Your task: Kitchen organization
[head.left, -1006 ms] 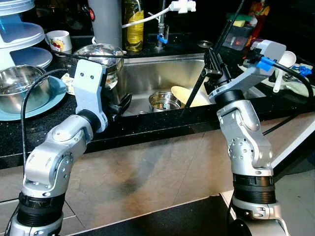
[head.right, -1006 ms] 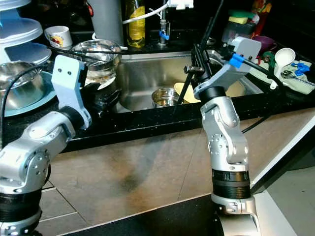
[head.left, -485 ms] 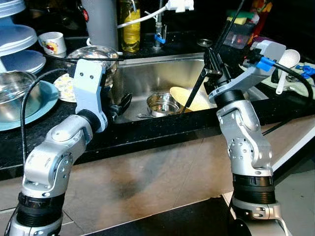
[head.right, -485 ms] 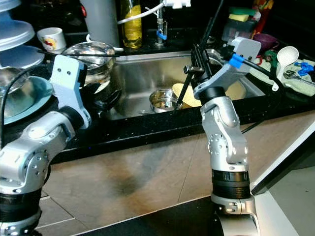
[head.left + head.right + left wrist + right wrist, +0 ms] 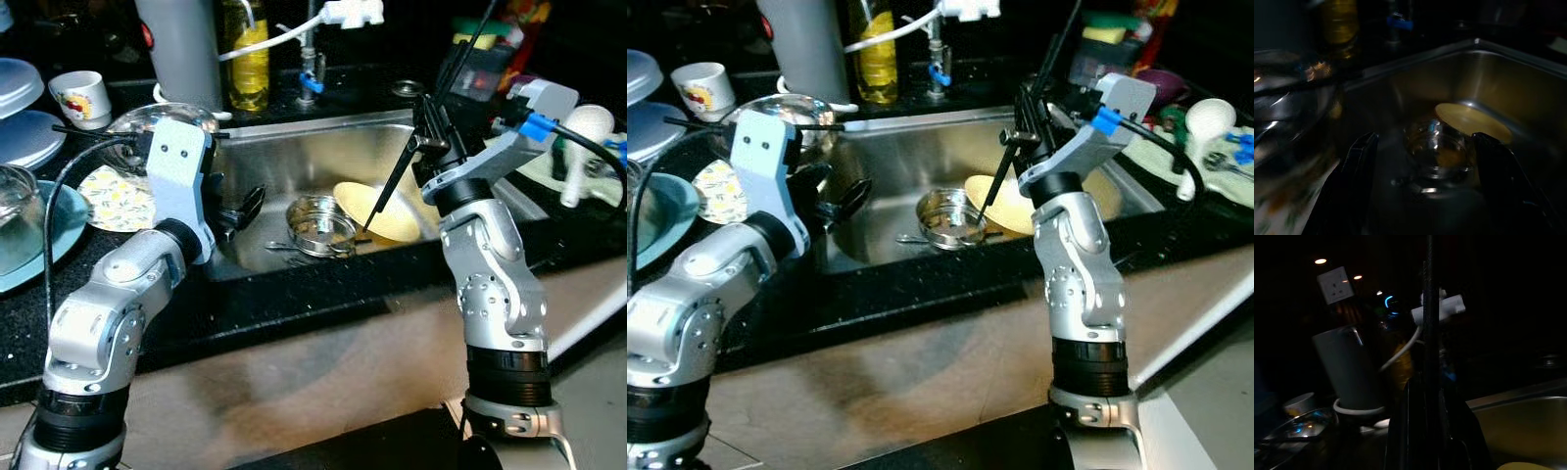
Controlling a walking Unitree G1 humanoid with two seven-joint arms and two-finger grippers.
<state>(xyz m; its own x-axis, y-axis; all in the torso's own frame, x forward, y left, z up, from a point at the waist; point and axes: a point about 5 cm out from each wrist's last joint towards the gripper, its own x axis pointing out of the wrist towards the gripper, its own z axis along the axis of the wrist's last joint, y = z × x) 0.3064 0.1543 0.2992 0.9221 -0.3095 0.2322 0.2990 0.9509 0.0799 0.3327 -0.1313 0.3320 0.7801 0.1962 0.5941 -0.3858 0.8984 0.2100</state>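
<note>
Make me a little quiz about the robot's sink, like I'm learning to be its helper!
1. True or false: the round yellow plate lies inside the stainless steel sink.
2. What sits beside that plate? A) small round steel bowl B) white mug C) yellow bottle
3. Fill in: the left gripper has its fingers ____.
Key: 1 true; 2 A; 3 open.
</note>
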